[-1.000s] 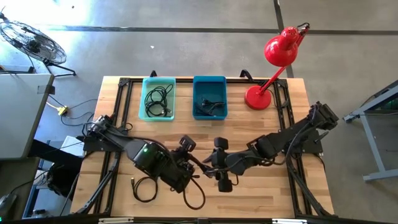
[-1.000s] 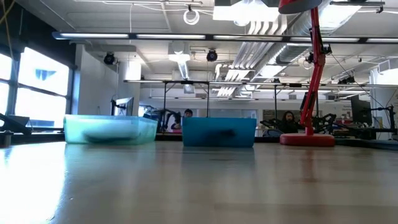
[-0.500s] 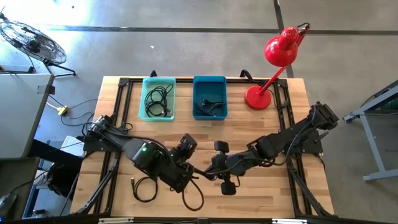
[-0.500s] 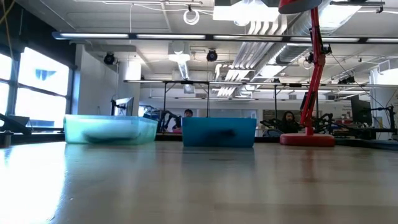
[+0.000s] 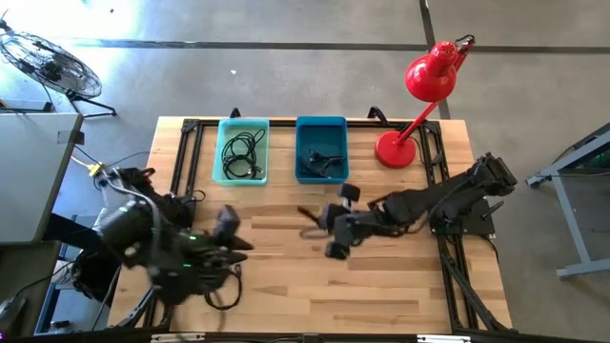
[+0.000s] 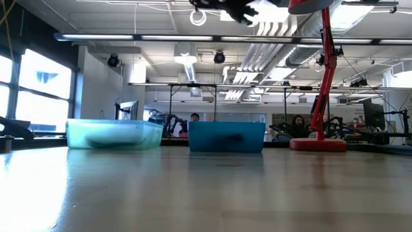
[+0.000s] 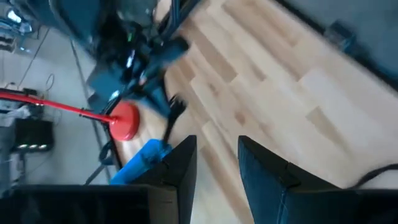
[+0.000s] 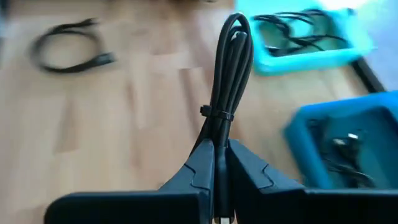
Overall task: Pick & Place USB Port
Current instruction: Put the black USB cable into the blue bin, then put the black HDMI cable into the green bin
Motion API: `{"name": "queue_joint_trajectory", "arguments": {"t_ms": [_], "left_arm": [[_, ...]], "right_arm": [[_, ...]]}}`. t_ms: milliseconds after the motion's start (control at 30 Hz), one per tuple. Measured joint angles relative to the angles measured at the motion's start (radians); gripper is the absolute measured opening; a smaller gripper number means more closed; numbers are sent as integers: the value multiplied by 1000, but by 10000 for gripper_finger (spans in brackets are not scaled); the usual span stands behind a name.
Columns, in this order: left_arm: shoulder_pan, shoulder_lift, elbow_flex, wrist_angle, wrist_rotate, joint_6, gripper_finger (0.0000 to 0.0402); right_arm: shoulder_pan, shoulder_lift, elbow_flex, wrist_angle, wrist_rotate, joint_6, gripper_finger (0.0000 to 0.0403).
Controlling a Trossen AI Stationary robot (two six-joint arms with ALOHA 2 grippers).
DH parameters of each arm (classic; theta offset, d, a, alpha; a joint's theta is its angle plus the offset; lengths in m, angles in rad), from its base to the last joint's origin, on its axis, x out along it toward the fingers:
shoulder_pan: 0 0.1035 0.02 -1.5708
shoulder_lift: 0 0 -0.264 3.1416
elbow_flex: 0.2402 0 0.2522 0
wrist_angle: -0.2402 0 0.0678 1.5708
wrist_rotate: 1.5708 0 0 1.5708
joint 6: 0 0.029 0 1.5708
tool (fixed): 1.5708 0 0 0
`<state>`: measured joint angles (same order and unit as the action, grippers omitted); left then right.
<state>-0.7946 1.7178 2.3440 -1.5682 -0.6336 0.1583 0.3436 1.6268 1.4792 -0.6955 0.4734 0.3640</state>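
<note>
A black USB cable, tied into a bundle (image 8: 227, 68) by a small tie, sticks out of my right gripper (image 8: 216, 163), which is shut on it. In the high view this gripper (image 5: 322, 225) hovers with the bundle (image 5: 307, 219) just in front of the blue bin (image 5: 321, 150). In the low view it shows high above the table (image 6: 222, 8). My left gripper (image 5: 240, 248) stands open near the table's left side with nothing between its fingers (image 7: 180, 165). A second black cable (image 5: 221, 293) lies coiled on the wood, partly under the left arm. My right gripper pinches one end of the bundle (image 8: 216, 134) between its two fingers, just below the tie. The bundle runs on along the fingers and stands out beyond their tips. It is lifted clear of the table.
A light teal bin (image 5: 243, 151) with black cables and the blue bin with more cables stand side by side at the far edge. A red desk lamp (image 5: 419, 95) stands at the far right. The loose cable (image 8: 68, 43) lies toward the near left.
My left arm has drawn back from the middle toward the table's left edge, leaving the bundle. My right gripper has come down a little and gone toward the far edge and the blue bin, carrying the bundle clear of the table. The coiled cable has stayed on the table.
</note>
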Motion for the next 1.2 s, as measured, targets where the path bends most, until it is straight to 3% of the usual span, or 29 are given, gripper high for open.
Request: {"name": "queue_joint_trajectory", "arguments": {"t_ms": [267,500,733,1033,1200], "left_arm": [[-144,-66,0,-3,-9,-129,113],[-189,-65,-29,-3,-28,-216,113],[-187,-64,-88,-3,-54,-277,113],[-187,-70,-100,-3,-248,-208,113],[-187,-100,-100,-3,-336,-146,113]], "right_arm": [[-245,0,0,3,-21,-16,17],[-506,0,-16,-15,-220,-31,21],[-716,0,-84,47,-377,-34,101],[-803,1,-119,150,-494,-115,172],[-790,-16,-120,323,-768,-90,184]]}}
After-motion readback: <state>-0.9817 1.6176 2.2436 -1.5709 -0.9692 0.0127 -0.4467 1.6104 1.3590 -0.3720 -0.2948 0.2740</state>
